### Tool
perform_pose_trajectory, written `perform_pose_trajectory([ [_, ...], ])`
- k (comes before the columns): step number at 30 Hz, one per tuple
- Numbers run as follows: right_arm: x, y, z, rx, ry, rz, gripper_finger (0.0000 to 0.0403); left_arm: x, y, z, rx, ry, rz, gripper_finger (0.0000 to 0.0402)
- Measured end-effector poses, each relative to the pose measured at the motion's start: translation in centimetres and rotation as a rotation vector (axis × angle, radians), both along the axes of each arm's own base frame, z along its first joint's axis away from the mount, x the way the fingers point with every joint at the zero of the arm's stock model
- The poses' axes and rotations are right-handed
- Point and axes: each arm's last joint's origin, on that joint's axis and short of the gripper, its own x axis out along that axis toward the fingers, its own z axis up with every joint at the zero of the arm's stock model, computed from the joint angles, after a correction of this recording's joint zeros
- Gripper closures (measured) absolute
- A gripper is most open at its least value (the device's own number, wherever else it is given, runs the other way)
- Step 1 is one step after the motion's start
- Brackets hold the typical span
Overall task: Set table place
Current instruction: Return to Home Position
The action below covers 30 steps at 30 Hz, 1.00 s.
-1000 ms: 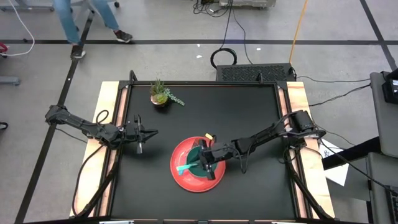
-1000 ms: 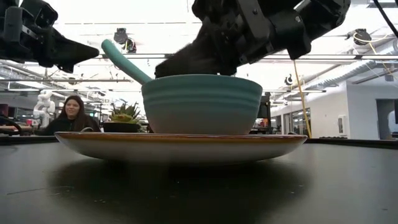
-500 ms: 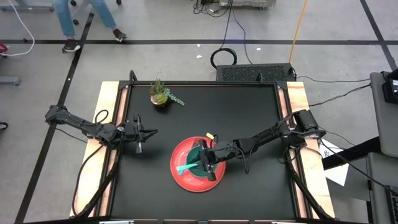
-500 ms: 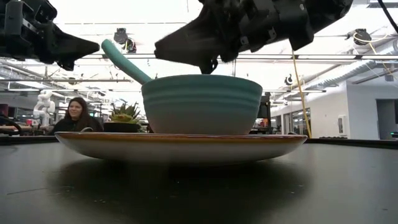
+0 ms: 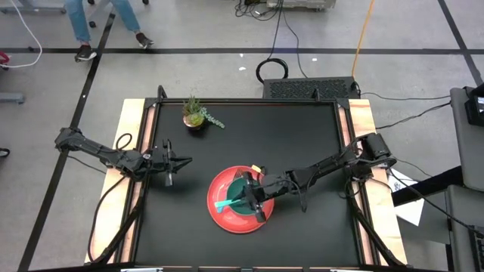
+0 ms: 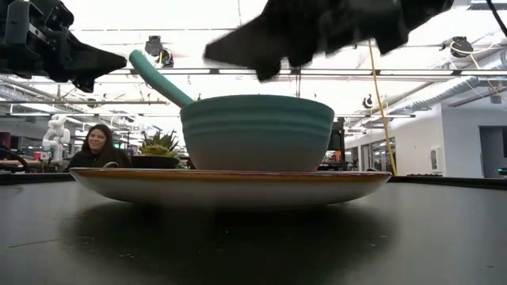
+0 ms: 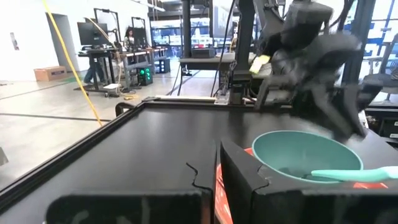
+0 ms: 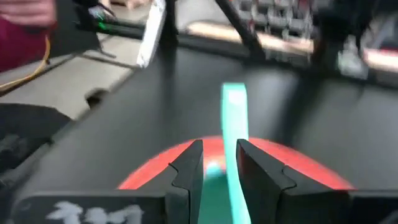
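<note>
Two grippers hold nothing: your left gripper (image 5: 184, 160), fingers together, hovers near the table (image 5: 302, 136)'s left edge; your right gripper (image 8: 219, 155), slightly parted, hangs over the teal bowl (image 6: 257, 133), spoon (image 6: 158, 77) inside, on the red plate (image 6: 230, 184). Its base print (image 8: 81, 211) is unreadable.

Around me: grey floor (image 5: 212, 30) crossed by dark lines (image 5: 318, 51), cables (image 5: 259, 72) trailing over it, a person's legs (image 5: 79, 23) at its far edge. Level across, I note a bright ceiling (image 6: 198, 16) with pipes (image 6: 463, 83) and a seated person (image 6: 95, 146). Farther off I log desks (image 7: 124, 56) with monitors (image 7: 99, 31) and a cardboard box (image 7: 50, 73).
</note>
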Motion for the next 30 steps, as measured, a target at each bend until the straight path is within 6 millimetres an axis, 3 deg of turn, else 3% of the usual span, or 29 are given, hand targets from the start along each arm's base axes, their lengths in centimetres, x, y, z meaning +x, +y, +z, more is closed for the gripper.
perform_pose_trajectory([
  [7,-2.6,-1.1,6.5,-0.031,-0.092,0.004,0.0315,0.0,0.0,0.5,0.009,-0.049,-0.002,0.0373],
  [12,-5.5,-1.8,8.8,-0.096,-0.042,0.024,0.0315,0.0,0.0,0.6,-0.018,-0.054,-0.001,0.0373],
  [16,-7.6,-2.4,7.8,-0.098,-0.04,0.02,0.0315,0.0,0.0,0.3,0.011,-0.028,0.004,0.0373],
  [21,-9.6,-3.7,6.4,-0.083,-0.181,-0.012,0.0315,0.0,0.1,0.3,0.081,-0.014,0.046,0.0373],
  [30,-11.7,-6.0,3.5,-0.072,-0.355,-0.086,0.0315,0.0,0.1,0.3,0.096,-0.014,0.052,0.0373],
])
